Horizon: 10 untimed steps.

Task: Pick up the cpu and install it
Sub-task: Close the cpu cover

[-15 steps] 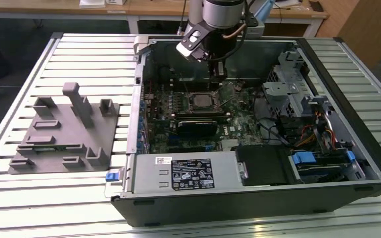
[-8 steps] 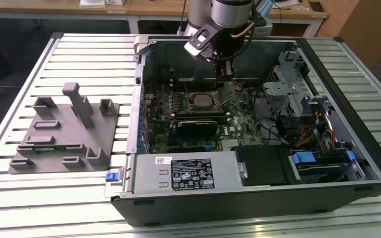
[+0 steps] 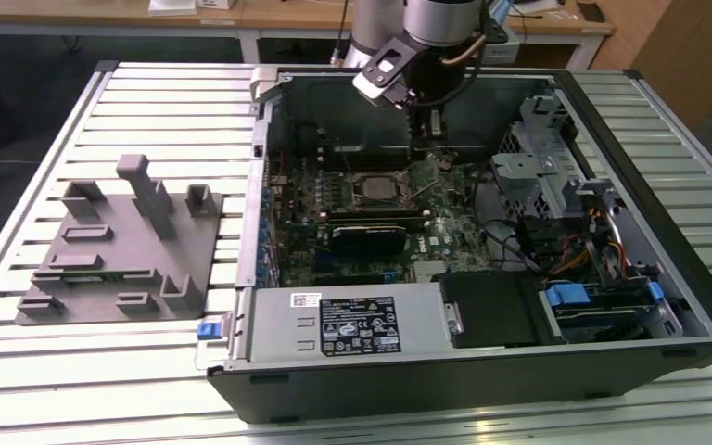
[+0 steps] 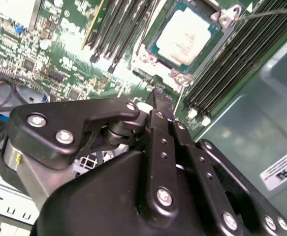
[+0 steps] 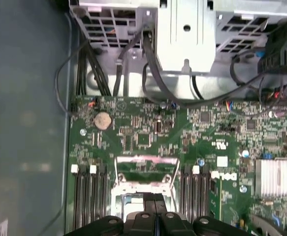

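In the second wrist view we saw the cpu [image 4: 186,33] in its socket [image 4: 144,55]; in the first wrist view, the gripper's [image 5: 155,200] jaws were pressed together, empty.

grey fixture [image 3: 121,250]: on slatted table [image 3: 84,389] | open computer case [image 3: 455,394]: beside it | motherboard [image 3: 455,227]: inside

Exterior view: high, well back, angled down on the whole open PC case [image 3: 480,380]. Both wrist views: close above the board [image 4: 69,59] [image 5: 148,132] inside that case, looking past the gripper [image 4: 160,98] [image 5: 155,199], sharing the socket [image 4: 178,74] [image 5: 143,189].
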Each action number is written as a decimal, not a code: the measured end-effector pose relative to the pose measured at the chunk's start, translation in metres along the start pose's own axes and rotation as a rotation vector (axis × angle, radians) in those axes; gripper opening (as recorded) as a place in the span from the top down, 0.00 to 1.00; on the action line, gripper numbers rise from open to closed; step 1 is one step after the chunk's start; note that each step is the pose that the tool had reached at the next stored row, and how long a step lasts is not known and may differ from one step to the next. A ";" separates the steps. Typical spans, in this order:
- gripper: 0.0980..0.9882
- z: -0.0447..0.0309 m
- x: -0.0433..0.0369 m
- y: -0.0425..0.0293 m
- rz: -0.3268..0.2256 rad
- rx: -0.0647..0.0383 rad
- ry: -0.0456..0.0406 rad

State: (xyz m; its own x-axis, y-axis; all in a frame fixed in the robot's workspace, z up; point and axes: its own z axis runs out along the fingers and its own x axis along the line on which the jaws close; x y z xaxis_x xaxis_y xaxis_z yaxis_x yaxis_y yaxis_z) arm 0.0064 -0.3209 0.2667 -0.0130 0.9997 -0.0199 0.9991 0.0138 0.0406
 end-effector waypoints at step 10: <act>0.99 0.0008 -0.0002 0.0161 0.000 0.000 0.0001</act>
State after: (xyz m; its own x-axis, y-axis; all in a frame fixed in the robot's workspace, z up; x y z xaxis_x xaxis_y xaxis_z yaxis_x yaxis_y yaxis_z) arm 0.0225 -0.3208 0.2666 -0.0130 0.9997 -0.0198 0.9991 0.0138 0.0406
